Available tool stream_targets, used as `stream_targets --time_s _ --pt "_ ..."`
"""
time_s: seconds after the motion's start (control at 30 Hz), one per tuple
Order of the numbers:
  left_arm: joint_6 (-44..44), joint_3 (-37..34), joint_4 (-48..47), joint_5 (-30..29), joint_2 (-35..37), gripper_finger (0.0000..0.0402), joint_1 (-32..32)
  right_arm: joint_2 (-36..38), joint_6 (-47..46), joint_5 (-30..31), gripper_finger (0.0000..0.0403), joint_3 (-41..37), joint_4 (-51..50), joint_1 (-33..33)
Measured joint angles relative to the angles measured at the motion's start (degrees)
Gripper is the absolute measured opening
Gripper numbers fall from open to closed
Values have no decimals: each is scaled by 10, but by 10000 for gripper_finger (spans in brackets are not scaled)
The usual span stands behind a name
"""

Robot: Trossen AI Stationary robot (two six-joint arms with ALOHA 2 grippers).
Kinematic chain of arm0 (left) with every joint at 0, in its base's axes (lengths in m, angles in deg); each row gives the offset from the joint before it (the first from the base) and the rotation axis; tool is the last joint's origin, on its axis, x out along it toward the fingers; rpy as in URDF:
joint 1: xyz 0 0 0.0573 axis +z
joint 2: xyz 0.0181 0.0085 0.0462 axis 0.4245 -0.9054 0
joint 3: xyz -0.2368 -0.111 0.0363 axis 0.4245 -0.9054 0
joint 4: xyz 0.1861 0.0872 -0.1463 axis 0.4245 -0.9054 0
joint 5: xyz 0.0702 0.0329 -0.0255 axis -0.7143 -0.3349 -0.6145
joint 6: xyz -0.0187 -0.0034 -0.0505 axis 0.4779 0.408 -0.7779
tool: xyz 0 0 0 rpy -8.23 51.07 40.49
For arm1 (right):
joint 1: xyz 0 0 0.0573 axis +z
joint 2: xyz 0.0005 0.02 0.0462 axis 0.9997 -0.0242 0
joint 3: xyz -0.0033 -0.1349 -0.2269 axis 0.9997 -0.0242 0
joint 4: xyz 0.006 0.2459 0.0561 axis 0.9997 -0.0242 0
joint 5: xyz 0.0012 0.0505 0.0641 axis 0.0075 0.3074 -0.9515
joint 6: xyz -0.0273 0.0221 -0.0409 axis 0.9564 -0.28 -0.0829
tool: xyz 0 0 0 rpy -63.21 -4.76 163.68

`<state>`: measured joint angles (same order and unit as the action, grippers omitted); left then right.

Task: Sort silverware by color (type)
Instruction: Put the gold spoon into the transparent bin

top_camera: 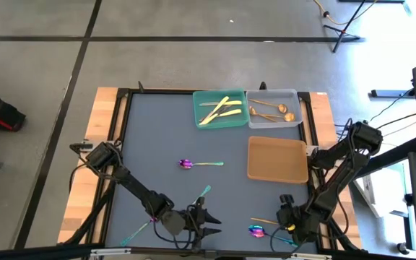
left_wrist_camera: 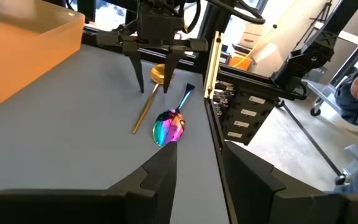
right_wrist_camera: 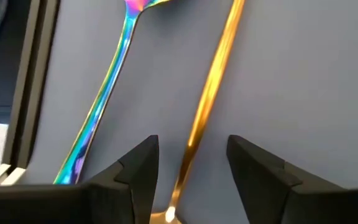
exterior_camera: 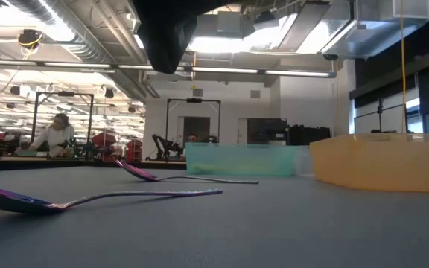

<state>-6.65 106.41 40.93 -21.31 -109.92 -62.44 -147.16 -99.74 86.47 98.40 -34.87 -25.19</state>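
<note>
**Closing on the copper-gold spoon at the near right corner**

High view: The right gripper [top_camera: 286, 225] is being held low over the near right part of the dark grey table [top_camera: 157, 137], above a slim copper-gold metal spoon [top_camera: 264, 220] and an iridescent purple-blue spoon with a teal handle [top_camera: 257, 231], the two lying just beside each other. The left gripper [top_camera: 206, 222] is being kept near the front edge, jaws parted and empty. Pale yellow-gold knives [top_camera: 219, 110] are lying in the green plastic tray [top_camera: 199, 119], copper spoons [top_camera: 269, 112] in the clear grey tray [top_camera: 295, 119]; the orange tray [top_camera: 277, 159] is holding nothing.

Low view: Two more iridescent spoons [exterior_camera: 88, 199] are lying loose on the table.

Left wrist view: The right gripper's fingers [left_wrist_camera: 137, 68] are being held apart astride the copper handle.

Right wrist view: The copper handle [right_wrist_camera: 210, 87] is being framed between the open, empty jaws. For a clean pick, the handle is best kept centred and the iridescent handle [right_wrist_camera: 104, 99] left outside the closing fingers.
</note>
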Motion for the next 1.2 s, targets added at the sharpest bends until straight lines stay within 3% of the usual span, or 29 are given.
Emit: stream_targets --time_s 0.3,0.83,1.2 --pt "0 0 0 0 0 124 0 -8 25 39 170 0 -5 0" --pt "-27 0 1 -23 0 124 0 -29 60 46 7 1 -2 0" --pt "-25 0 1 -25 0 124 0 0 91 61 3 -2 -13 -1"
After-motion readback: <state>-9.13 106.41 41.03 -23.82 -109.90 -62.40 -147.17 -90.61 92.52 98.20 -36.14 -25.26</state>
